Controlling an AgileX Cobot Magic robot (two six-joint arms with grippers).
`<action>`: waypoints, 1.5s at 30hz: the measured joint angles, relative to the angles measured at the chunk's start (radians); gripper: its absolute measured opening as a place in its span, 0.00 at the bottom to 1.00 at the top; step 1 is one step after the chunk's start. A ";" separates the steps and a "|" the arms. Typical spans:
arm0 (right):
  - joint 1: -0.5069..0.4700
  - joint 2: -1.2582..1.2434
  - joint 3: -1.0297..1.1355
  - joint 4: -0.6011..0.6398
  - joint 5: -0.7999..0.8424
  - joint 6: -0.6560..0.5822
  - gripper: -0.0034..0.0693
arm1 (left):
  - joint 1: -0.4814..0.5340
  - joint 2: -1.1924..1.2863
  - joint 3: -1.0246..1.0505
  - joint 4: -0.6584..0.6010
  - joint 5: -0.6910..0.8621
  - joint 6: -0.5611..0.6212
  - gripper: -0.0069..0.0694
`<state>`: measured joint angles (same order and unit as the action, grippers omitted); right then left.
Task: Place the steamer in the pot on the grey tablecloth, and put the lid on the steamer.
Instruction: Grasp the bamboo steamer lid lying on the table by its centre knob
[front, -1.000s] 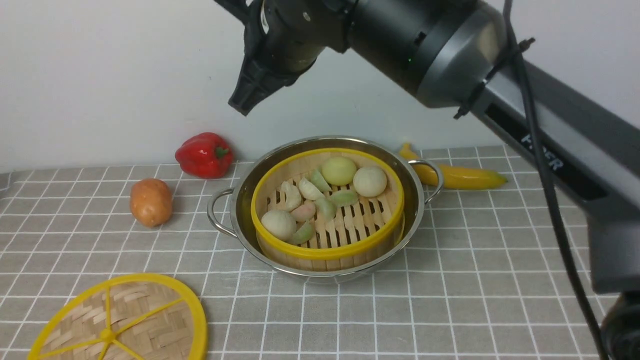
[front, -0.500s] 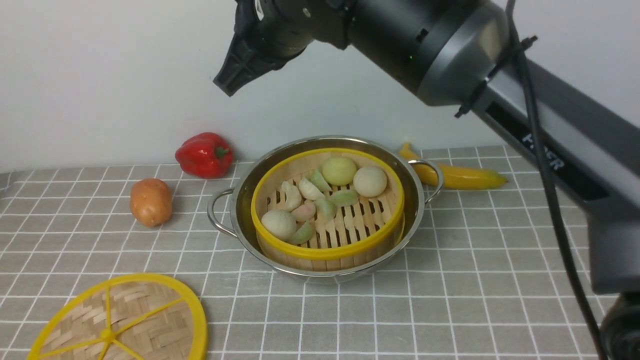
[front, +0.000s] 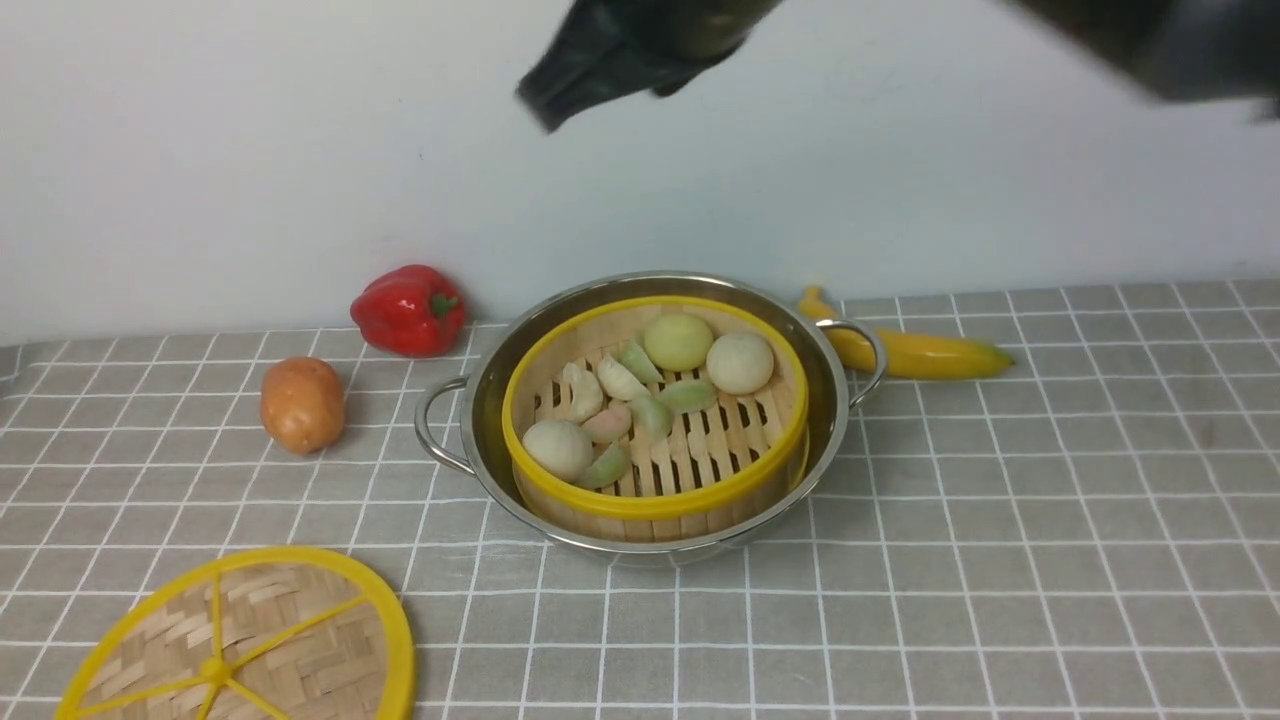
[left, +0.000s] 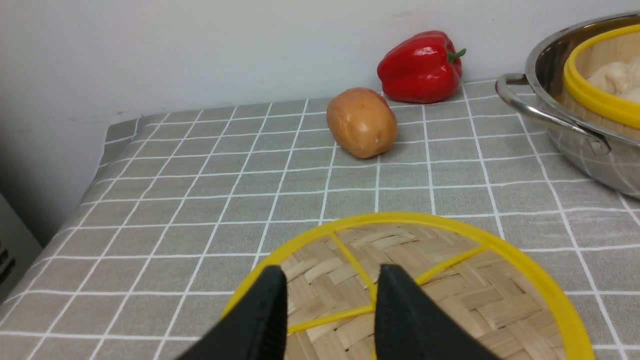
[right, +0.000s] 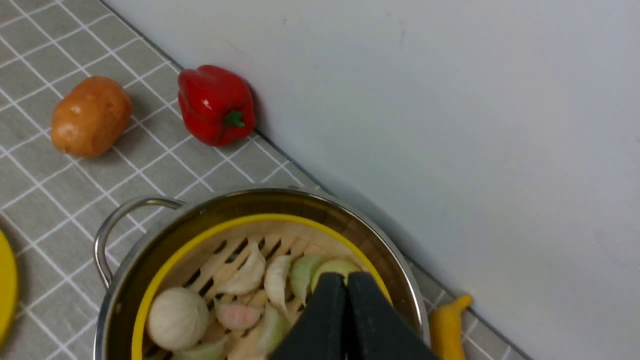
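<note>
The steamer (front: 650, 505), holding pale buns and dumplings, sits inside the shiny pot (front: 487, 400) on the grey tablecloth (front: 950, 550). The woven lid (front: 290, 650) lies flat on the cloth at the front left, apart from the pot. In the left wrist view my left gripper (left: 332, 272) hovers part open well above the table, short of the lid (left: 450, 280), with nothing between its fingers. My right gripper (front: 548, 105) is a dark blur high above the pot near the wall. In its wrist view the right gripper (right: 346, 278) is shut and empty, above the steamer (right: 200, 235).
A red pepper (front: 408, 310) and a potato (front: 301, 403) lie left of the pot. A yellow banana (front: 920, 352) lies behind it on the right. The white wall stands close behind the pot. The cloth's left edge (left: 107, 150) drops off beside the lid.
My right arm has swung up and to the right, mostly leaving the front view; its shut gripper now blurs higher. Steamer, pot and lid have not moved.
</note>
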<state>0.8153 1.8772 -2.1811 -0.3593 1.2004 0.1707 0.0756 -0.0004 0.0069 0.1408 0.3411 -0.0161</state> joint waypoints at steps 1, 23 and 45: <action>-0.015 -0.106 0.124 -0.004 -0.037 0.010 0.07 | 0.000 0.000 0.000 0.000 0.000 0.000 0.41; -0.645 -1.308 1.595 -0.009 -0.854 0.235 0.16 | 0.000 0.000 0.000 0.000 0.000 0.000 0.41; -0.779 -1.873 2.189 0.036 -0.982 0.240 0.26 | 0.000 0.000 0.000 0.000 0.000 0.000 0.41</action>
<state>0.0367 0.0039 0.0075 -0.3231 0.2186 0.4111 0.0756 -0.0004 0.0069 0.1408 0.3411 -0.0161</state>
